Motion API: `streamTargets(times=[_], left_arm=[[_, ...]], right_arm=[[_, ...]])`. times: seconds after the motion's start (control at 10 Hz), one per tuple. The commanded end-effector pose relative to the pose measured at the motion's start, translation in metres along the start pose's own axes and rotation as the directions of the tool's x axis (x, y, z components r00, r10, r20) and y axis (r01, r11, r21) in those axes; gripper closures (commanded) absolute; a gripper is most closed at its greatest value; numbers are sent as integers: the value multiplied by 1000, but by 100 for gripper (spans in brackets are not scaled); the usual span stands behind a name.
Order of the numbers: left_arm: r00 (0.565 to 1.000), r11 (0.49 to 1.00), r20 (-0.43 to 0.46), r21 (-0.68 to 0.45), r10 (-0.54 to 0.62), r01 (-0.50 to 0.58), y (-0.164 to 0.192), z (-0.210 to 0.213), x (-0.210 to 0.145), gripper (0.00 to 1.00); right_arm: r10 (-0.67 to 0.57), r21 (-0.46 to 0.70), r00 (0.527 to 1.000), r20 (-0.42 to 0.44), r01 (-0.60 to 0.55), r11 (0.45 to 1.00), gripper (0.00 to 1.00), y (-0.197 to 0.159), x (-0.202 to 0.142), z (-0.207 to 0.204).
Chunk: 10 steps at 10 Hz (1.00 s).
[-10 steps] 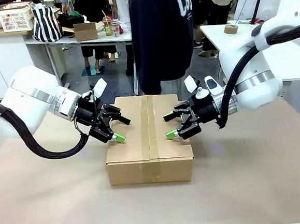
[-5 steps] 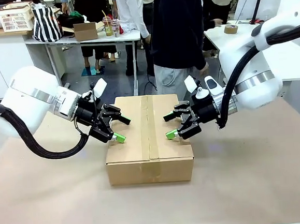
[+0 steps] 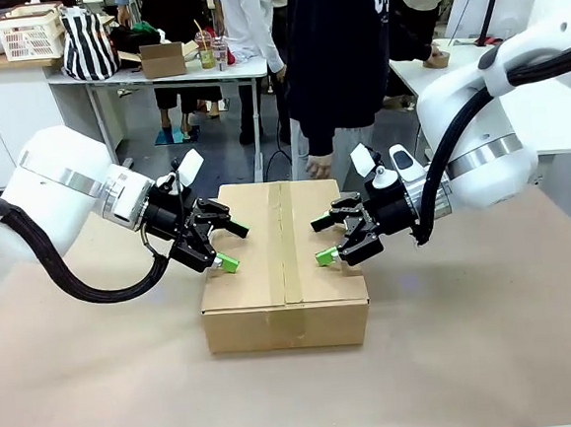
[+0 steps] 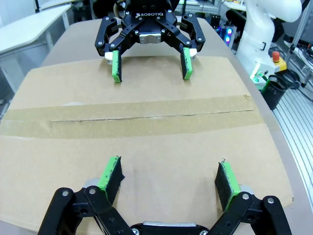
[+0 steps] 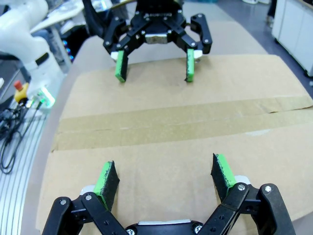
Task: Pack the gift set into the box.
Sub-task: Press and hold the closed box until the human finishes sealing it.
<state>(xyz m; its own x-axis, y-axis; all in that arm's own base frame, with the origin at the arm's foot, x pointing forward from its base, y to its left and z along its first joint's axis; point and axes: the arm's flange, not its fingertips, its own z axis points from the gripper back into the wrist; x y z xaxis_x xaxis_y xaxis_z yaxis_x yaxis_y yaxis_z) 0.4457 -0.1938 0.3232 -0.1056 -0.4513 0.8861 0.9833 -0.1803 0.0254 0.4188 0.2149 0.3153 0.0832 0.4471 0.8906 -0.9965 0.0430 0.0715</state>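
Observation:
The box (image 3: 282, 273) lies in the middle of the table with its flaps down and a strip of brown tape along the seam (image 4: 132, 120). The gift set is out of view. My left gripper (image 3: 233, 245) hangs open over the box's left edge, fingers pointing toward the centre. My right gripper (image 3: 320, 240) hangs open over the right edge, facing it. In the left wrist view my left gripper (image 4: 168, 171) is just above the cardboard, with the right gripper (image 4: 151, 66) opposite. The right wrist view mirrors this: right gripper (image 5: 164, 174) near, left gripper (image 5: 155, 68) far. Nothing is held.
A person in a dark top (image 3: 338, 61) stands behind the table's far edge. A roll of tape (image 3: 439, 56) sits on the white table at the back right. A small brown carton (image 3: 163, 59) stands on the back table. The brown tabletop (image 3: 473, 337) surrounds the box.
The person behind the table has stepped to the right. Both arms and the box have stayed where they were.

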Motion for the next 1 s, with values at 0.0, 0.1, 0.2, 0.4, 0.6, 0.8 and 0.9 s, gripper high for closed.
streamTargets(times=[0.0,0.1,0.2,0.4,0.6,0.8,0.9], left_arm=[[1000,1000,6,-11,11,-11,-1,0,-2,0],[1000,1000,6,-11,11,-11,-1,0,-2,0],[1000,1000,6,-11,11,-11,-1,0,-2,0],[1000,1000,6,-11,11,-11,-1,0,-2,0],[1000,1000,6,-11,11,-11,-1,0,-2,0],[1000,1000,6,-11,11,-11,-1,0,-2,0],[1000,1000,6,-11,11,-11,-1,0,-2,0]], right_arm=[[-16,-2,1000,9,16,1000,0,2,-3,0],[-16,-2,1000,9,16,1000,0,2,-3,0],[-16,-2,1000,9,16,1000,0,2,-3,0],[-16,-2,1000,9,16,1000,0,2,-3,0],[-16,-2,1000,9,16,1000,0,2,-3,0],[-16,-2,1000,9,16,1000,0,2,-3,0],[-16,-2,1000,9,16,1000,0,2,-3,0]])
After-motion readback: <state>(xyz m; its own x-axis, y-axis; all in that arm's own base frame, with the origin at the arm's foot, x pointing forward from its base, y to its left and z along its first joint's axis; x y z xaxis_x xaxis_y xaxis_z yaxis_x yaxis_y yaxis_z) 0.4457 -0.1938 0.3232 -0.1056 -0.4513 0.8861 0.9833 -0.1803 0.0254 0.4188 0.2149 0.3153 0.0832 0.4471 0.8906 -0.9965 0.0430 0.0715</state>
